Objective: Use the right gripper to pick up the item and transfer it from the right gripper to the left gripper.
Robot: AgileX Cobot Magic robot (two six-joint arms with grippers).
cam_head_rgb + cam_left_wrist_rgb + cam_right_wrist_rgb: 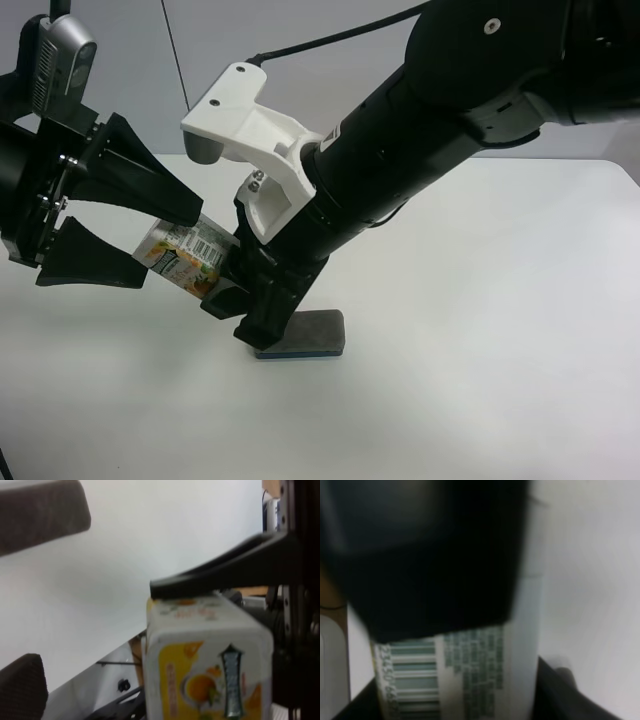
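Exterior high view, carton (185, 255) aloft, long axis tilted, free end pointing into my spread left gripper (168, 244), right gripper (235, 292) pinching its other end, eraser (318, 332) on table (500, 300) beneath.

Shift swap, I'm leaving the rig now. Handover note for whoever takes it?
Right gripper: shut on the carton, holding it in the air above the table.
Left gripper: open, with its jaws at the carton's free end, apparently on either side of it and not gripping.
Eraser: flat on the table under the right arm.
Done: the carton is picked up and presented to the left gripper.
Left: close the left gripper on the carton, then open the right gripper and pull it back.
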